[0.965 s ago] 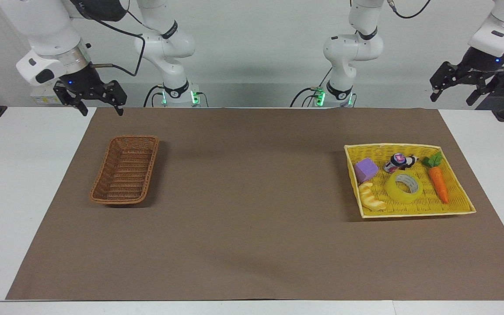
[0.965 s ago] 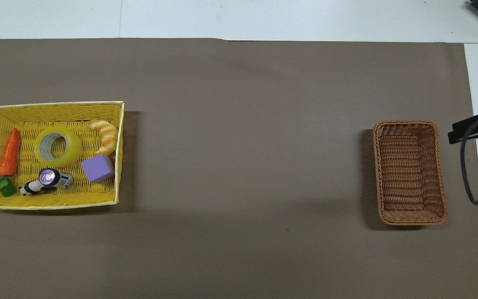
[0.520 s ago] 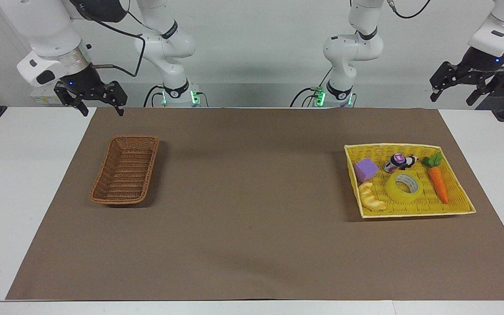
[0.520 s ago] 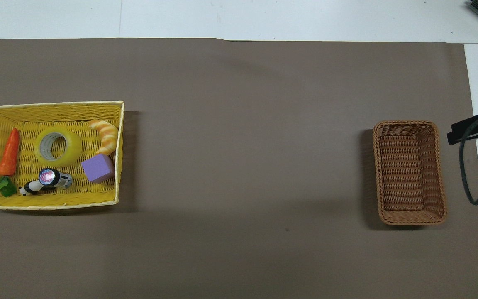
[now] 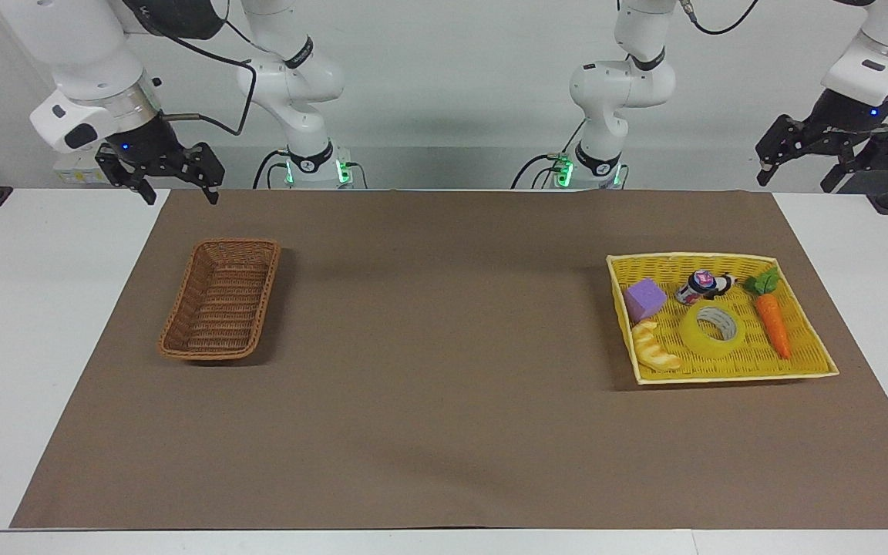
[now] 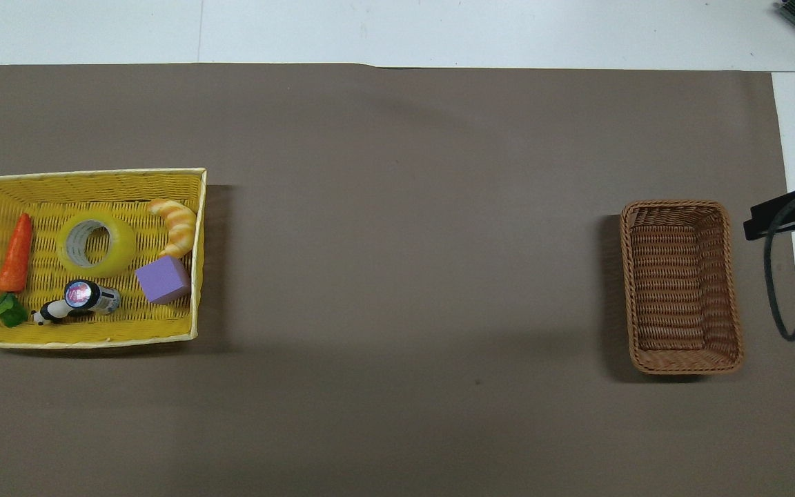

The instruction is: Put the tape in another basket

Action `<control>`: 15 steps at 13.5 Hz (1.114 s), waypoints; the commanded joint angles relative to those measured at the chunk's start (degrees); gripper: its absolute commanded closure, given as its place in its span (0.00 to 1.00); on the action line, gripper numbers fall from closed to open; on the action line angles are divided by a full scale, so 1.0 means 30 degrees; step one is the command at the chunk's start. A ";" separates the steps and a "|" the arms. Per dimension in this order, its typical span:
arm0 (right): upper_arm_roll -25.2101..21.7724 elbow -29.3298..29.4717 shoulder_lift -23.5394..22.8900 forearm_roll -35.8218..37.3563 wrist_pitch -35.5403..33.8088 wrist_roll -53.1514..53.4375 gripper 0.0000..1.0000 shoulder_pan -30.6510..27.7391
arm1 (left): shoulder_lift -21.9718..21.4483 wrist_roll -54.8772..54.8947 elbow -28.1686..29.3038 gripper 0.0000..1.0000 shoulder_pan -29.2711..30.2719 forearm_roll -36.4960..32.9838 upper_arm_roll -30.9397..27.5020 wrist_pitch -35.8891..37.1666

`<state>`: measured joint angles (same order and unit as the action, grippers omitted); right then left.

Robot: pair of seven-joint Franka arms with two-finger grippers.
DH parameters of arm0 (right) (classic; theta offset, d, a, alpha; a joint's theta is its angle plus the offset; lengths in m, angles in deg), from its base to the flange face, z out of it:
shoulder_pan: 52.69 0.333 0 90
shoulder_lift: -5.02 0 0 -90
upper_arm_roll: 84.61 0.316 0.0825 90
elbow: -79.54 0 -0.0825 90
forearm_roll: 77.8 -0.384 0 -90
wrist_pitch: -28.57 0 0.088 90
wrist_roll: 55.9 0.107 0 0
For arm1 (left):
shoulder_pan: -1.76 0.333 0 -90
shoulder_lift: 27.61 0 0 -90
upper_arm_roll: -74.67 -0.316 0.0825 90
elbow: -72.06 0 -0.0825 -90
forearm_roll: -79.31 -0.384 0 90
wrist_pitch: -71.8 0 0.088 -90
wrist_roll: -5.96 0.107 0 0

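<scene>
Almost nothing changed over the last second. The left gripper point(image 5: 814, 158) drifted slightly, down and toward the table, compared with a second earlier; it hung high over the table's edge at the left arm's end, fingers spread wide, holding nothing. The right gripper point(image 5: 168, 176) stayed put over the table edge at the right arm's end, fingers wide too, empty — that arm was waiting.

The tape point(image 5: 712, 331) hadn't moved. It lay flat in the yellow tray point(image 5: 737, 375) at the left arm's end, between the carrot point(image 5: 772, 324) and the croissant toy point(image 5: 654, 347), with the purple block point(image 5: 644, 298) and a small can point(image 5: 697, 286) nearer the robots. The overhead view showed its core facing up, and the tape sat just clear of its neighbours.

The basket point(image 5: 220, 299) sat empty at the right arm's end, well apart from the tray.

So the task hadn't really started — no contact yet. I judged the left arm's small shift to be the start of a reach for the tape. Given the spread between tray and basket, a handover or a long carry looked likely.
</scene>
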<state>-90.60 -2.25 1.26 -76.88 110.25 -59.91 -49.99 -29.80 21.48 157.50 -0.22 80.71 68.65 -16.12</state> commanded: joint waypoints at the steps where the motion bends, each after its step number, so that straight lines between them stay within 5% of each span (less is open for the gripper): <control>1: -0.0026 -0.0597 0.0463 -0.0219 0.0313 -0.0389 0.00 -0.0052 | -0.0413 0.0014 0.1455 0.00 -0.0277 -0.0290 -0.0279 -0.1332; 8: -0.0026 -0.0917 0.0666 -0.0393 0.0313 -0.0506 0.00 -0.0081 | -0.0034 0.0132 0.6493 0.00 -0.0247 -0.0261 -0.0571 -0.7922; 15: -0.0055 -0.1857 0.1136 -0.0365 0.1074 -0.0390 0.00 -0.0052 | 0.2220 0.1123 0.7873 0.00 -0.0247 -0.0027 -0.1683 -1.1323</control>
<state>-90.60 -5.28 2.92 -76.93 111.54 -59.95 -49.99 -23.94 22.63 178.75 -0.21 80.71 65.26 -46.49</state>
